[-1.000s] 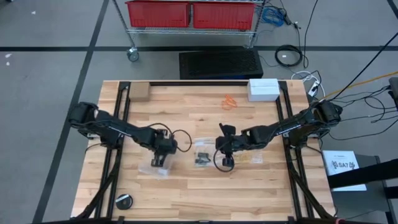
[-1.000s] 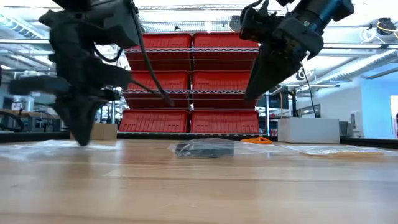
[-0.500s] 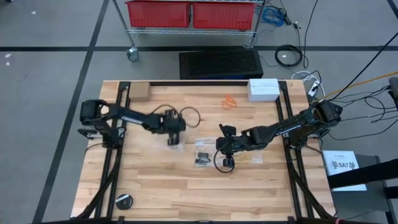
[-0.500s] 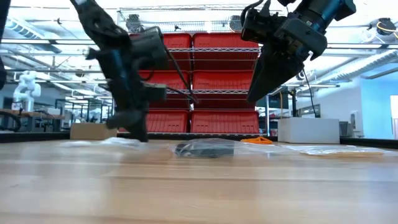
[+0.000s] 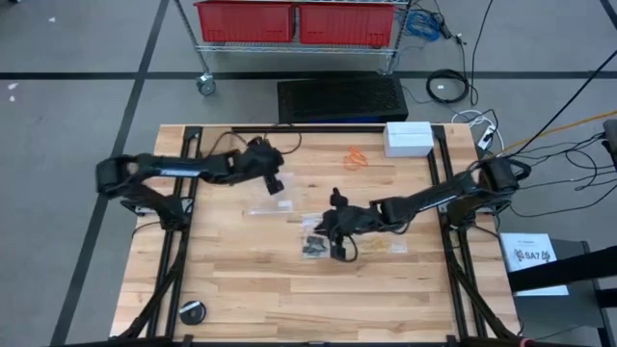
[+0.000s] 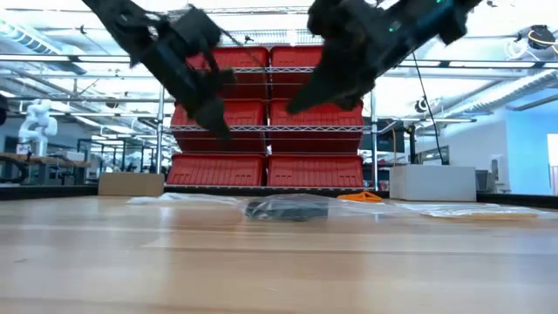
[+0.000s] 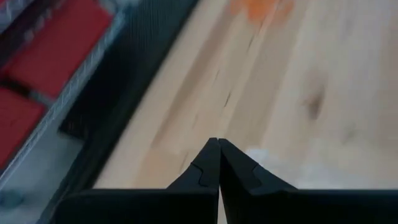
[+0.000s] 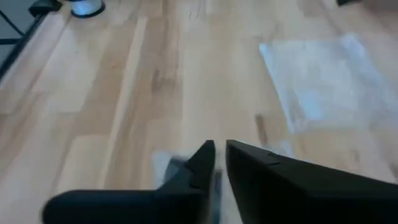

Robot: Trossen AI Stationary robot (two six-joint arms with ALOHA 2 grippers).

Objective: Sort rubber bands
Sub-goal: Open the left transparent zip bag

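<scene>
Jaws first: from the high view, the left gripper (image 5: 274, 183) sits at about eleven o'clock on the wooden surface (image 5: 241, 289), pressed together and carrying nothing, while the right gripper (image 5: 337, 253) hangs near the centre, right over the bag of black rubber bands (image 5: 312, 244). Orange rubber bands (image 5: 356, 157) lie loose at one o'clock, well apart from both arms, and a bag of pale yellow-tan rubber bands (image 5: 388, 248) rests at three o'clock of the right gripper; an empty clear bag (image 5: 267, 207) lies at six o'clock of the left one. Down to the low view: both arms ride high above the wood, the dark bag (image 6: 288, 208) flat in the middle. Left wrist view: tips meet in a tight point, orange blur far ahead. Right wrist view: a narrow slit shows between the tips, nothing in it, a clear bag (image 8: 323, 81) beyond. My read: the right arm is lining up on a bag, so it should come down straight, open wider before contact, and pinch plastic only at an edge so the bands inside do not spill.
</scene>
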